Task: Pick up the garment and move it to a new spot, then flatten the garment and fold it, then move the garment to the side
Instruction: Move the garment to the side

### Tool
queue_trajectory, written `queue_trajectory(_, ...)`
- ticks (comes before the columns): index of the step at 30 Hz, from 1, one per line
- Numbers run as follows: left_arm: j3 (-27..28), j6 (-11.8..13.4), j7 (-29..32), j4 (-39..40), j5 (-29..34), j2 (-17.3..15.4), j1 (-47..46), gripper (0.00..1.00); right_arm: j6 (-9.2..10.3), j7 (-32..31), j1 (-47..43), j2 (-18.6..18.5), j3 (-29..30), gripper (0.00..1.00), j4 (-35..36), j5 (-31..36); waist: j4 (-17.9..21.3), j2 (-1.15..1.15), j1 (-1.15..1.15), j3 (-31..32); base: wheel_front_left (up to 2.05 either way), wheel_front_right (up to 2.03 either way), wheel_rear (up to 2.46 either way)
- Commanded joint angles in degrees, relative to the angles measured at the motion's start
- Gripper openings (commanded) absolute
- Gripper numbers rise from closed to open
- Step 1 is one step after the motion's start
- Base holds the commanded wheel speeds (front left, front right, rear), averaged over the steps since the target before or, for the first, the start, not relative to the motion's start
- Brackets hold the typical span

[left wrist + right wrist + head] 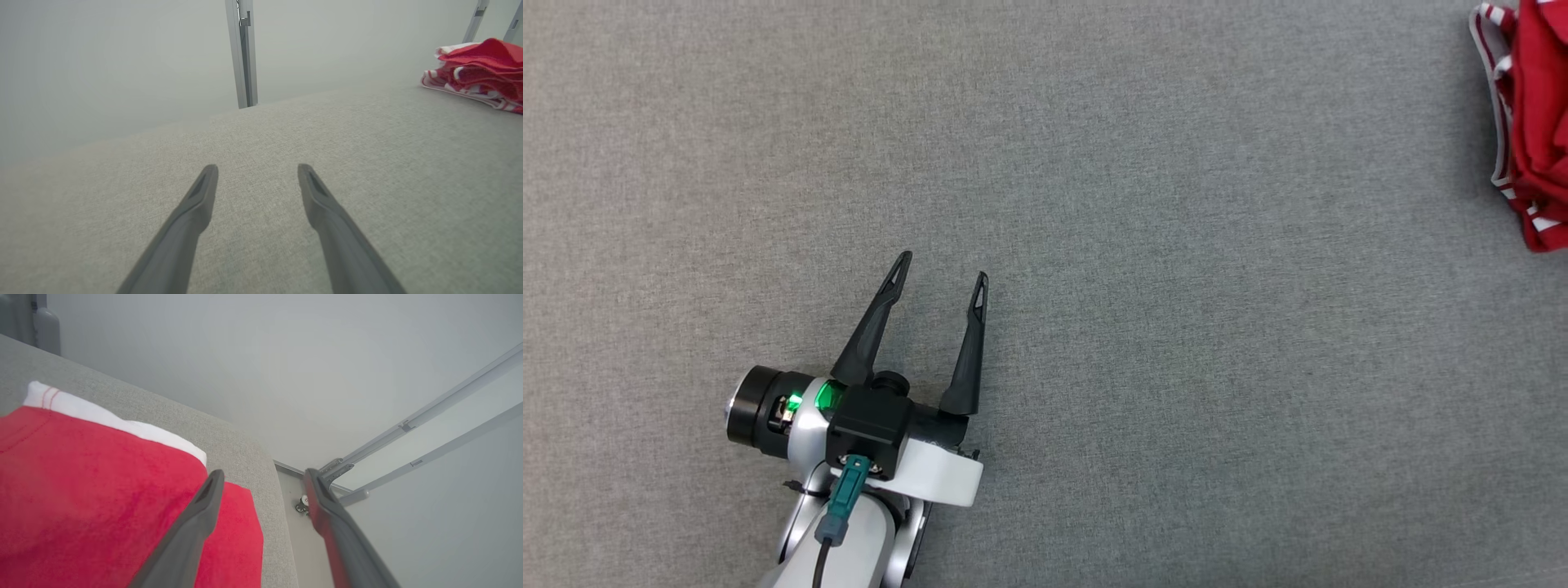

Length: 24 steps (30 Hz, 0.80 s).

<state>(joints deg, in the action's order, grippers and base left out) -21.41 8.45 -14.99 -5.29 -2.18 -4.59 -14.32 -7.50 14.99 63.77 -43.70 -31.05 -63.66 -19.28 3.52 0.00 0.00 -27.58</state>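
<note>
The garment [1535,122], red with red-and-white striped trim, lies folded in a thick pile at the far right edge of the grey table [1143,245], cut off by the head view's border. It also sits at the upper right of the left wrist view as a stacked red garment [478,71]. My left gripper [943,269] rests low at the lower left, open and holding nothing, far from the cloth; its own camera shows the same open left gripper [257,169] over bare fabric. My right gripper [263,475] is open just above the red garment [98,494], near the table's corner.
The grey fabric table top [367,163] ends at a far edge with a metal post [244,53] behind it. Past the table's corner [265,465], in the right wrist view, there are metal frame rails [429,428] and the floor below.
</note>
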Motion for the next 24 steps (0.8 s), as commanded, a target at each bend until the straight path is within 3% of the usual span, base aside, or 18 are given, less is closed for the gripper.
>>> queue_trajectory(1, -0.1, 0.3, -0.2, 0.4, -0.4, 0.0, 0.7, 1.00, 0.03, 0.3, -0.4, 1.2, 3.6, 1.00, 2.3, 3.5, 0.2, 0.00, 0.00, 0.9, 0.00, 0.00, 0.00)
queue_trajectory(3, -0.1, 0.3, -0.2, 0.4, -0.5, 0.0, 0.9, 1.00, 0.03, 0.3, -1.3, 2.1, 5.8, 1.00, 3.8, 5.4, 0.2, 0.00, 0.00, 1.3, 0.00, 0.00, 0.00)
queue_trajectory(7, -0.1, 0.5, -0.2, 0.4, -1.3, 0.3, 1.3, 1.00, 0.03, 0.2, -6.2, 7.5, 13.8, 1.00, 12.4, 11.6, 0.0, 0.00, 0.00, 3.6, 0.00, 0.00, 0.00)
queue_trajectory(11, 0.1, 0.8, -0.2, 0.5, -2.4, 0.5, 2.9, 1.00, 0.03, 0.2, -12.9, 14.0, 18.5, 1.00, 20.5, 13.1, -0.8, 0.00, 0.00, 6.7, 0.00, 0.00, 0.00)
queue_trajectory(19, 1.9, 2.3, -0.2, 2.0, -5.7, 1.1, 7.1, 1.00, 0.03, 0.2, -24.8, 23.7, 16.5, 1.00, 32.0, 10.9, -2.7, 0.00, 0.00, 13.0, 0.00, 0.00, 0.00)
queue_trajectory(24, 3.2, 2.9, -0.2, 3.3, -7.3, 1.4, 9.9, 1.00, 0.03, 0.2, -32.0, 27.4, 14.9, 1.00, 39.8, 9.2, -4.2, 0.00, 0.00, 16.6, 0.00, 0.00, 0.00)
